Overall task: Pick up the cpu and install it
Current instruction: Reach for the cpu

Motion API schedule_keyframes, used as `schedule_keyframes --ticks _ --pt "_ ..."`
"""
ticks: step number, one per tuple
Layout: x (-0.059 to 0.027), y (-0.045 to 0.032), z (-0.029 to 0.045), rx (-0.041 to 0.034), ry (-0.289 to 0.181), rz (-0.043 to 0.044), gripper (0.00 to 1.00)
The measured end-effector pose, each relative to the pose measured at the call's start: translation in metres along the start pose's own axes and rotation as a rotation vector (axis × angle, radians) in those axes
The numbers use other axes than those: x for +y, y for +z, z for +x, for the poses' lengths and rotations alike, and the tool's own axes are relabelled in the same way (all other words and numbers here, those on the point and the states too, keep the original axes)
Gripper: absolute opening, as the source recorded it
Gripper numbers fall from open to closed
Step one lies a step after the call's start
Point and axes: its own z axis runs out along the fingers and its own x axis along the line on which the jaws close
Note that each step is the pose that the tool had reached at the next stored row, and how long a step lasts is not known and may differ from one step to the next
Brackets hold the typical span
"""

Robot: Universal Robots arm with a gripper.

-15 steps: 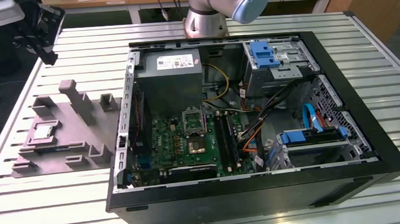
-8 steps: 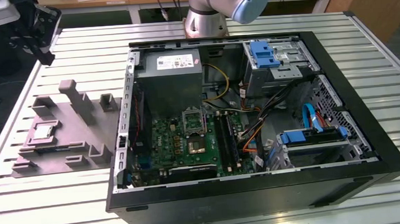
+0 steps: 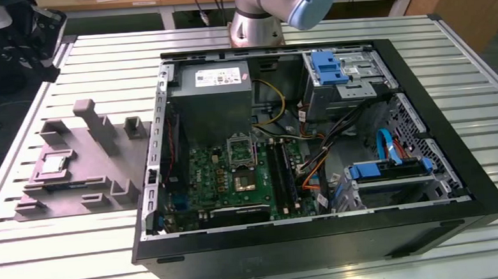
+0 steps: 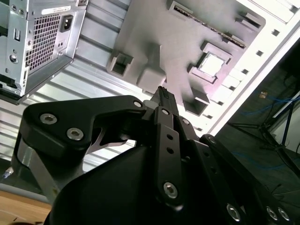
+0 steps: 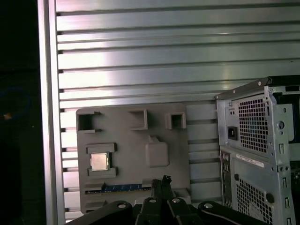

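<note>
The cpu (image 3: pixel 53 164) is a small pale silver square lying flat in a recess of the grey moulded tray (image 3: pixel 80 180), at the exterior view's left of the open computer case (image 3: pixel 318 148). In both wrist views the cpu (image 5: pixel 100 161) (image 4: pixel 211 64) lies on the tray (image 5: pixel 136 150) (image 4: pixel 159 42), well apart from the gripper. My gripper (image 5: pixel 161 183) (image 4: pixel 162 93) hangs high above the tray with its black fingertips together and nothing between them. On the green motherboard (image 3: pixel 225 179) the socket (image 3: pixel 244 180) sits with its metal bracket (image 3: pixel 240 147) swung open.
The grey power supply box (image 3: pixel 217 96) fills the case's far corner. Drive bays with blue clips (image 3: pixel 329 68) (image 3: pixel 387 169) and loose cables (image 3: pixel 335 141) take up the case's right side. Upright blocks (image 3: pixel 95 125) rise from the tray. The slatted metal table (image 3: pixel 58 252) ends near the tray's left.
</note>
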Motion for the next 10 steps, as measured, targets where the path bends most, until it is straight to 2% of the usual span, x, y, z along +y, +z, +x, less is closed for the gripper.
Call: schedule_keyframes --ticks 5,10 --pt "0.0002 0.0003 0.0068 -0.0002 0.0 -0.0001 0.11" --pt "0.0058 0.0009 0.0134 -0.0001 0.0 0.0 0.11"
